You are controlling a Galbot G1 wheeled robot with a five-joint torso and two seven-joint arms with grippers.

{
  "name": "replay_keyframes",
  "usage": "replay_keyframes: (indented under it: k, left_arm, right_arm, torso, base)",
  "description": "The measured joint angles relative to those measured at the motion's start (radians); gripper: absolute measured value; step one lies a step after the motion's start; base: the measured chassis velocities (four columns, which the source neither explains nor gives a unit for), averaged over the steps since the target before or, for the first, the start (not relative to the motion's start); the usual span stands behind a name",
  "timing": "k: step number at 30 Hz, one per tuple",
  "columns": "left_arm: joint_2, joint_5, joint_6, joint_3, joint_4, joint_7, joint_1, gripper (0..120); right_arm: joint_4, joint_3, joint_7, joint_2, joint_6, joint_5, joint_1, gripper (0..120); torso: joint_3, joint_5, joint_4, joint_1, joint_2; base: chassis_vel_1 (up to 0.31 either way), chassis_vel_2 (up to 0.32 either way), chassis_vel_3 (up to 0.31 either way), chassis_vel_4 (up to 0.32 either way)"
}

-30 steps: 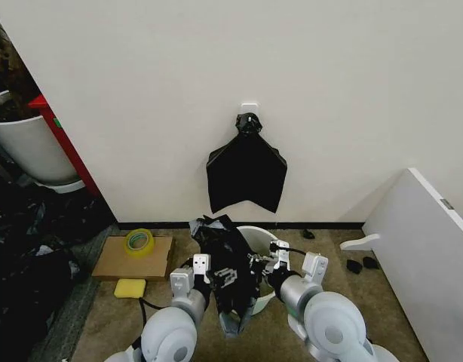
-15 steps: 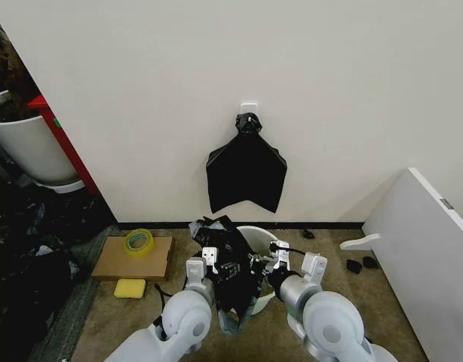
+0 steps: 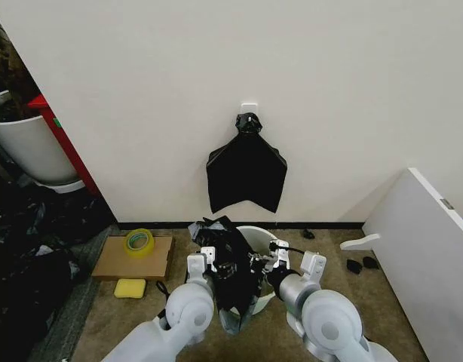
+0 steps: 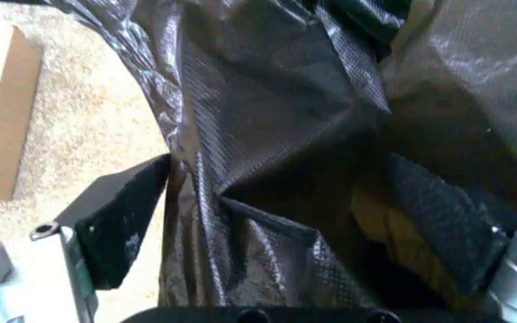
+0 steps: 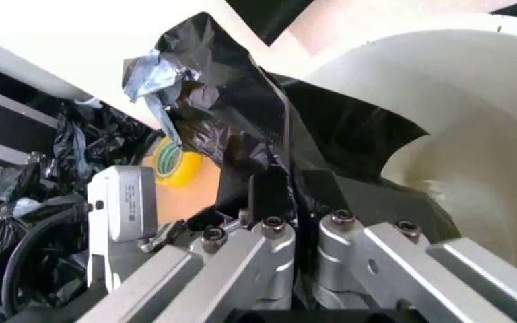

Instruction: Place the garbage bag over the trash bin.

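The trash bin [image 3: 256,240] stands on the floor before the wall, with the garbage bag [image 3: 230,256] held up by the right gripper at its left side. A tape roll [image 3: 139,241] lies on a cardboard sheet [image 3: 133,259] farther left.

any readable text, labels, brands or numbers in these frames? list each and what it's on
None readable.
Roll of yellow tape: no print can be made out.
Cardboard box: plain face, no markings.
Garbage bag and trash bin: no label or logo.
Red cabinet: a small green patch on its edge, too small to read.
White plate on the wall above the hanging black bags: blank.
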Motion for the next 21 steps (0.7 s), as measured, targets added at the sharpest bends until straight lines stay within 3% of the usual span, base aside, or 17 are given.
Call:
replay_keyframes:
  k: [21]
  left_arm:
    - [-0.023,-0.016,0.015,0.012,0.059,-0.073,-0.008,20]
  right_arm:
    - [0.013,0.013,0.002,0.000,0.003,-0.006,-0.010,0]
  torso:
    - [0.000,0.0002,0.0001,0.000,0.000]
  base:
    - [0.000,0.000,0.000,0.000]
